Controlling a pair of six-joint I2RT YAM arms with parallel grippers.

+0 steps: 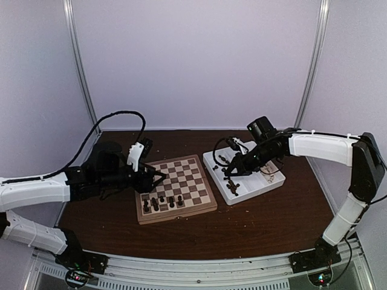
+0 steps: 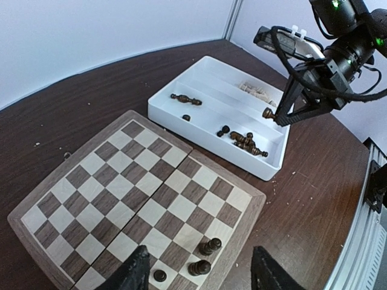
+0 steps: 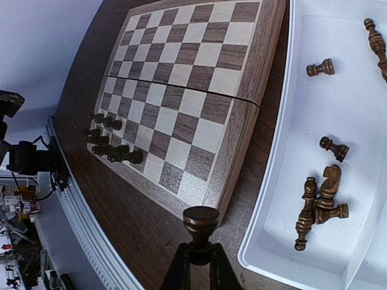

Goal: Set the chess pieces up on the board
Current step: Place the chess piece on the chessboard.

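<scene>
**A:** Where was the square wooden chessboard with light and dark brown checks (image 1: 181,178) in the overhead view?

**B:** It lay mid-table. The white compartmented plastic tray (image 1: 253,192) sat just beside it at 3 o'clock. A small group of tiny dark brown wooden chess pieces (image 1: 162,203) stood upright along the board's 6 o'clock edge.

**A:** And the left gripper (image 2: 199,254)?

**B:** It hung over the board's 9 o'clock side. Its own camera showed the two black fingers (image 2: 136,275) spread well apart and gripping nothing. Three of the standing pieces sat on squares below the gap.

**A:** What did the right gripper (image 3: 199,266) have?

**B:** Its jaws were pinched narrow on a round-headed dark piece (image 3: 201,220), held tipped sideways and raised above the tray.

**A:** What lay in the tray itself?

**B:** Several loose dark pieces (image 3: 320,205) lay on their sides in the compartment nearest the board. Some pale cream pieces (image 2: 254,89) lay in a compartment farther from it, toward 3 o'clock.
</scene>
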